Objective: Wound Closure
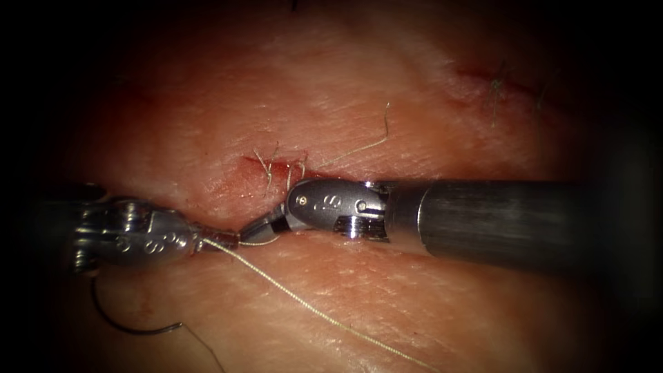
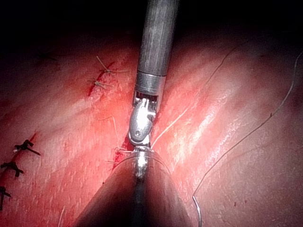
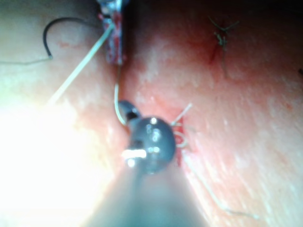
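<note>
My left tool comes in low from the left, its jaws shut on the pale thread, which trails away toward the lower right over the tissue. Tip to tip with it, my right tool has a short curl of the same thread around the base of its jaws just below the stitched cut. The right wrist view shows that curl running from the left tool to the right tool. The curved needle lies free on the tissue at the lower left, held by neither tool.
Cut thread tails stick up from the knots at the cut, one long tail curling upward to the right. A second stitched wound sits at the upper right. Red fluid stains the cut's edges. The right tool's shaft crosses the right half.
</note>
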`<act>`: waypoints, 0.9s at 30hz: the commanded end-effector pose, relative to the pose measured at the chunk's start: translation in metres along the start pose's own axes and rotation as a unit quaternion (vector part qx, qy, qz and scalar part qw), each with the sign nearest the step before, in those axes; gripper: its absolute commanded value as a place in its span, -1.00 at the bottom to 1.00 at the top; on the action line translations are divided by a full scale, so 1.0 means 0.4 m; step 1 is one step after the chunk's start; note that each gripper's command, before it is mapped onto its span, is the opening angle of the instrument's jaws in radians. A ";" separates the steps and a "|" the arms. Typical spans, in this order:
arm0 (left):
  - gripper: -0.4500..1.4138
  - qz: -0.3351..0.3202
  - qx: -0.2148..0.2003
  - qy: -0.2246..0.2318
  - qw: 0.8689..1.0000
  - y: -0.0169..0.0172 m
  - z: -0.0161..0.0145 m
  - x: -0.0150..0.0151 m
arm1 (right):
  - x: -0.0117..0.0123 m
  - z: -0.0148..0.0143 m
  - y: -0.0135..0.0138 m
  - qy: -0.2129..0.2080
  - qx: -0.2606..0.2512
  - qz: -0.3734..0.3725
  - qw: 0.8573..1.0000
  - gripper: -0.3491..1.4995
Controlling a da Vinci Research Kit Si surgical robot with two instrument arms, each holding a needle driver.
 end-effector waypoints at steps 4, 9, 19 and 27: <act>-1.00 -0.004 0.015 0.016 1.000 -0.0043 -0.0013 0.0010 | -0.0030 0.0023 -0.0017 -0.002 0.005 0.007 1.000 -1.00; -1.00 -0.007 0.046 0.044 0.998 -0.0121 -0.0055 0.0035 | -0.0044 0.0030 -0.0033 -0.004 0.011 0.012 1.000 -1.00; -1.00 -0.014 0.069 0.097 0.993 -0.0261 0.0025 0.0039 | -0.0066 0.0006 -0.0065 0.053 -0.007 0.009 0.999 -0.87; -1.00 0.001 0.082 0.151 0.985 -0.0303 0.0145 -0.0033 | -0.0037 -0.0072 -0.0078 0.142 -0.040 0.022 0.989 -0.15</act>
